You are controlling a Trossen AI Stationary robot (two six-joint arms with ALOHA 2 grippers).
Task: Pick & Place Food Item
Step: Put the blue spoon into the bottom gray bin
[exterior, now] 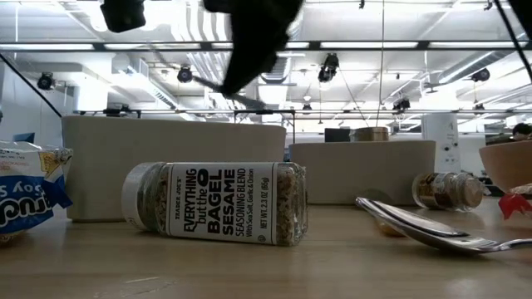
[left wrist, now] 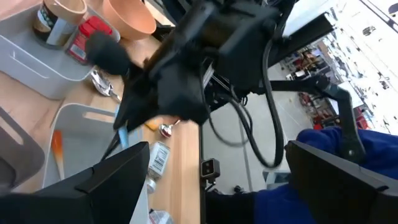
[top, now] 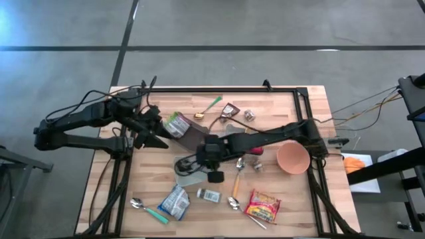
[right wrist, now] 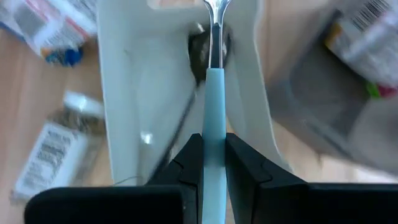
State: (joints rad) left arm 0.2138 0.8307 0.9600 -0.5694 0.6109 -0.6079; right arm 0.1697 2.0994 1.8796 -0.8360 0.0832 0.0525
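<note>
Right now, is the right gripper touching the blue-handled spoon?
Touching. In the right wrist view, the right gripper has both fingers pressed against the blue-handled spoon, no gap either side, above the white tray.

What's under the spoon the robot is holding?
A white tray lies below the blue-handled spoon pinched in the right gripper. The spoon's handle hides part of the tray floor.

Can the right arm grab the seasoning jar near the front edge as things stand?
Probably not yet: the right claw is shut on a blue-handled spoon over a white tray. The seasoning jar lies close by and uncovered.
</note>
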